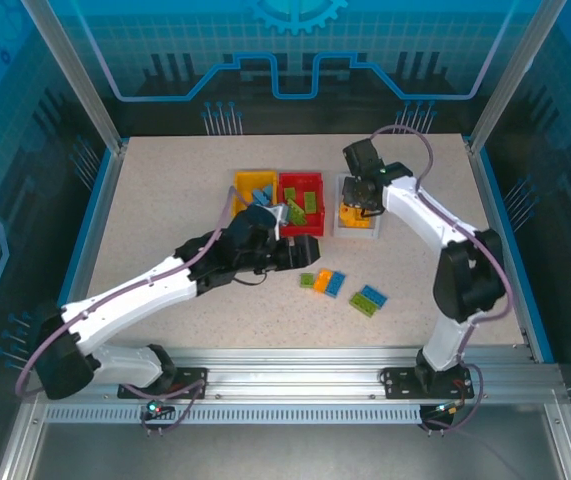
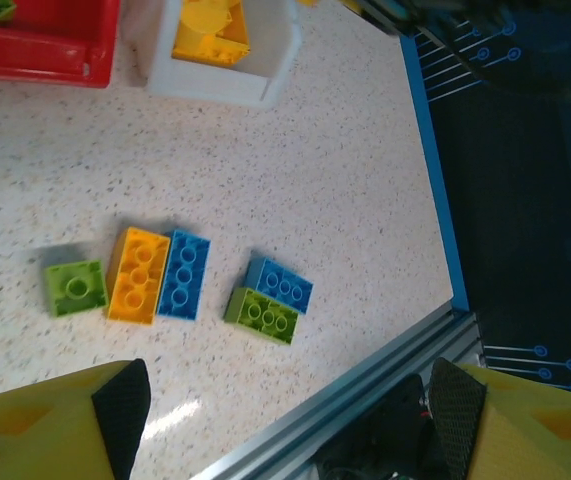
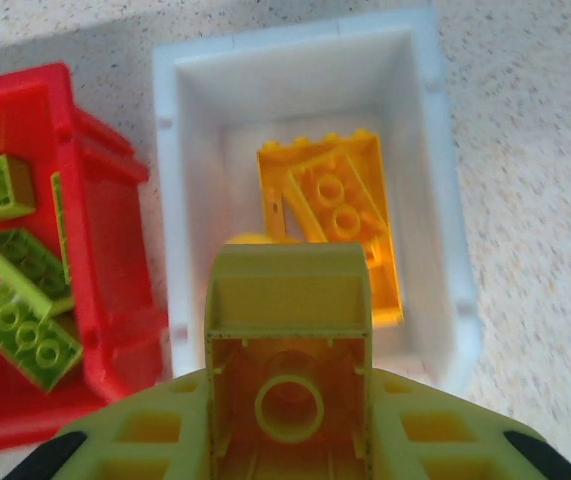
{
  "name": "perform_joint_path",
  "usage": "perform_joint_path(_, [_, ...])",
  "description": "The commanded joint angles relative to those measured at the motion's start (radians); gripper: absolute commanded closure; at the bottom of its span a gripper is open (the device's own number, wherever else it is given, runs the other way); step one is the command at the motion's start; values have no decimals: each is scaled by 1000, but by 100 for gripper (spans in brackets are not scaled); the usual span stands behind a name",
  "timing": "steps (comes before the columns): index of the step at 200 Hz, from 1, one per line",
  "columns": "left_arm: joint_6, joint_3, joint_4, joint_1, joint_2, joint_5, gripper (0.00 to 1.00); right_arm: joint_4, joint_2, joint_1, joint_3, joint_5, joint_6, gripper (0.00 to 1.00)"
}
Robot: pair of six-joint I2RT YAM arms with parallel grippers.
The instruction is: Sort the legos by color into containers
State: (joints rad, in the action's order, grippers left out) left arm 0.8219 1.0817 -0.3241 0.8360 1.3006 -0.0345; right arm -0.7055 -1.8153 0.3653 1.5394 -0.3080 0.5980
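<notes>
Three containers stand in a row: a yellow bin (image 1: 250, 188) with blue legos, a red bin (image 1: 301, 203) (image 3: 95, 240) with green legos (image 3: 23, 330), and a white bin (image 1: 358, 218) (image 3: 435, 190) with orange-yellow legos (image 3: 340, 205). My right gripper (image 1: 362, 198) (image 3: 287, 440) hangs over the white bin, shut on a yellow lego (image 3: 287, 320) whose hollow underside faces the camera. Loose on the table lie a green lego (image 2: 75, 286), an orange one (image 2: 138, 274), a blue one (image 2: 183, 273), and a blue-green pair (image 2: 270, 300). My left gripper (image 1: 300, 256) (image 2: 290, 420) is open and empty, just left of them.
The loose legos sit between the containers and the aluminium rail (image 2: 365, 390), well away from the blue right border (image 2: 430, 170). The right arm's elbow (image 1: 470, 275) rises to the right of the blue-green pair (image 1: 368, 299).
</notes>
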Motion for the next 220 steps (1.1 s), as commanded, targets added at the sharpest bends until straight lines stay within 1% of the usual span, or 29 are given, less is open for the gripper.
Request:
perform_joint_path(1, [-40, 56, 45, 19, 71, 47, 22, -27, -126, -47, 129, 124, -87, 72])
perform_joint_path(24, [-51, 91, 50, 33, 125, 59, 22, -89, -250, -67, 272, 146, -110, 73])
perform_joint_path(53, [-64, 106, 41, 47, 152, 73, 22, -148, -342, -90, 376, 173, -122, 66])
perform_joint_path(65, [-67, 104, 37, 51, 155, 79, 22, -162, -348, -96, 389, 175, -123, 61])
perform_joint_path(90, [-75, 97, 26, 55, 158, 86, 22, -147, -314, -101, 365, 172, -128, 44])
perform_joint_path(101, [-78, 96, 22, 57, 158, 86, 22, -149, -299, -100, 363, 171, -135, 41])
perform_joint_path(113, [-80, 96, 12, 60, 154, 91, 22, -154, -275, -100, 364, 168, -137, 41])
perform_joint_path(141, [-97, 96, -22, 70, 141, 118, 22, -133, -152, -83, 320, 137, -146, 42])
perform_joint_path(170, [-124, 98, -64, 95, 144, 137, 22, -116, 43, -49, 204, 65, -152, 43])
perform_joint_path(193, [-104, 116, -102, 136, 177, 161, 22, -103, 251, -19, 19, 25, -115, 43])
perform_joint_path(209, [-50, 138, -127, 161, 226, 159, 24, -91, 392, -1, -130, 32, -83, 43])
perform_joint_path(220, [-37, 161, -144, 183, 271, 156, 25, -91, 507, 17, -240, 42, -57, 43])
